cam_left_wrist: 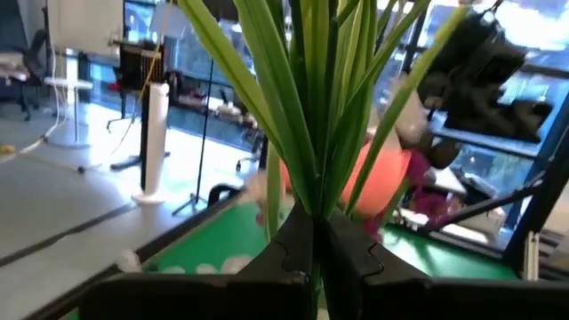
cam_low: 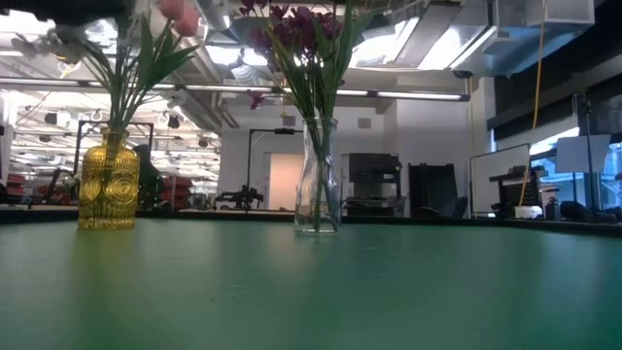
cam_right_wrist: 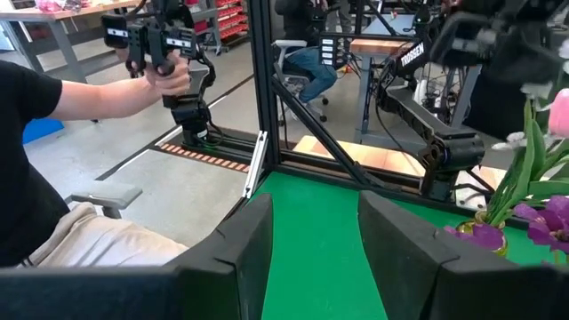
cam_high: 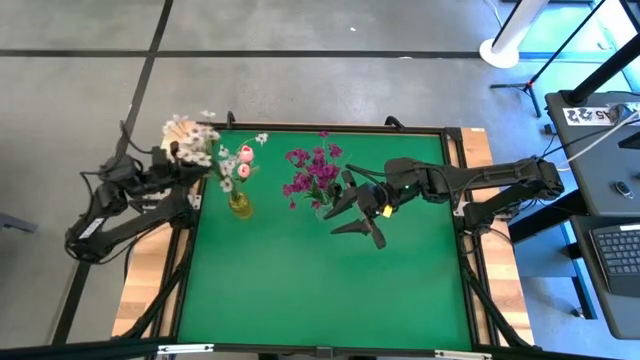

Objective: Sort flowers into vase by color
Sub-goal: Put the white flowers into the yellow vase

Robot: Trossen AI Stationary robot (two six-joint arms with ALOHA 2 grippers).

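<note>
Flowers (cam_left_wrist: 320,107): light, whippy sprigs, gripped low on their green stems by the left gripper (cam_left_wrist: 317,253), jaws pinched tight, beside the yellow vase (cam_high: 239,204) at the desk's (cam_high: 320,290) far-left edge. Stems likely flex; heads crush easily. Right gripper (cam_right_wrist: 316,240) hangs empty, jaws parted, near the clear vase (cam_low: 318,185) of magenta sprigs (cam_high: 312,170).

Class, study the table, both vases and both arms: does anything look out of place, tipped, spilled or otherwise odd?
Nothing stands out. The yellow vase and clear vase both stand upright on the green table, with pale flowers in one and magenta flowers in the other. The left gripper is shut on green stems; the right gripper is open.
</note>
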